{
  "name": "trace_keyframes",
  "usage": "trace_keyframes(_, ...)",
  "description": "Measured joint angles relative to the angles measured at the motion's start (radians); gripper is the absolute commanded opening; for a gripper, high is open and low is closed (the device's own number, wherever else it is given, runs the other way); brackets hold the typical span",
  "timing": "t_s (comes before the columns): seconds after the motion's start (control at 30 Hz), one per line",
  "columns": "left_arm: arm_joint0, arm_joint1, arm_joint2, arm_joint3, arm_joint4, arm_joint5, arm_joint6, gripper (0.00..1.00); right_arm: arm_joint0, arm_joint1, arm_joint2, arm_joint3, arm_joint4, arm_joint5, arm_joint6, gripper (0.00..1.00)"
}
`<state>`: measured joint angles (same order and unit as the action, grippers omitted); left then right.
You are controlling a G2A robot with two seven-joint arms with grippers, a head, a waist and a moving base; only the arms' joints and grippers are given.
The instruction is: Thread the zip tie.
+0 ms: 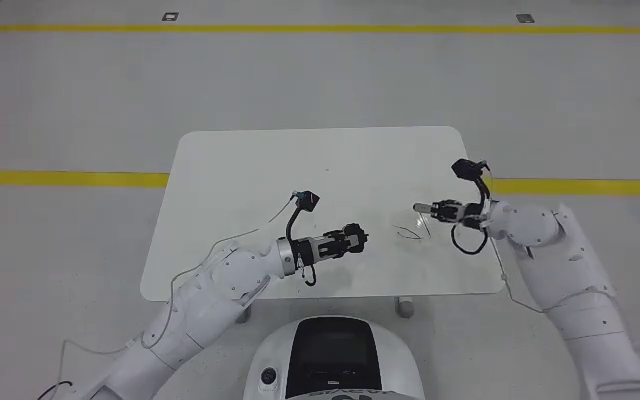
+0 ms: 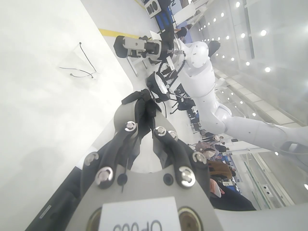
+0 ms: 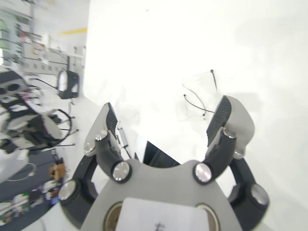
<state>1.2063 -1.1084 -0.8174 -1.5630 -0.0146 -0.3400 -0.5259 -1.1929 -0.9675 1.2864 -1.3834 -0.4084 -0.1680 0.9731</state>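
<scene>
Zip ties (image 2: 87, 57) lie on white table (image 1: 300, 160); grey floor (image 1: 300, 80) around.

White table (image 1: 300, 170), pale floor (image 1: 320, 80), yellow floor lines (image 1: 320, 28), round ceiling lights (image 2: 263, 32)

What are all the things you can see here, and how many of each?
Table: one, white, standing on the floor.
Zip ties: three, black, on the table between the arms.
Plastic: one piece, clear, with the zip ties; over or under them, cannot tell.
Floor lines: two, yellow, one beyond the table, one running under it.
Left arm: one, white, over the table's near edge, jaws shut.
Right arm: one, white, at the table's right edge, jaws open near the zip ties.
</scene>
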Motion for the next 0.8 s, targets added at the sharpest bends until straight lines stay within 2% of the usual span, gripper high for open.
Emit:
trace_keyframes(0.13, 0.000, 0.000, 0.000, 0.000, 0.000, 0.000, 0.000, 0.00, 0.081, -0.009, -0.086, 0.075, -0.129, -0.078, 0.036, 1.00)
trace_keyframes(0.2, 0.000, 0.000, 0.000, 0.000, 0.000, 0.000, 0.000, 0.00, 0.112, -0.016, -0.118, 0.109, -0.154, -0.101, 0.035, 1.00)
trace_keyframes(0.33, 0.000, 0.000, 0.000, 0.000, 0.000, 0.000, 0.000, 0.00, 0.149, -0.026, -0.179, 0.155, -0.175, -0.185, 0.033, 1.00)
trace_keyframes(0.7, 0.000, 0.000, 0.000, 0.000, 0.000, 0.000, 0.000, 0.00, 0.148, -0.025, -0.180, 0.155, -0.172, -0.171, 0.032, 1.00)
trace_keyframes(0.8, 0.000, 0.000, 0.000, 0.000, 0.000, 0.000, 0.000, 0.00, 0.140, -0.025, -0.203, 0.122, -0.228, -0.171, 0.012, 1.00)
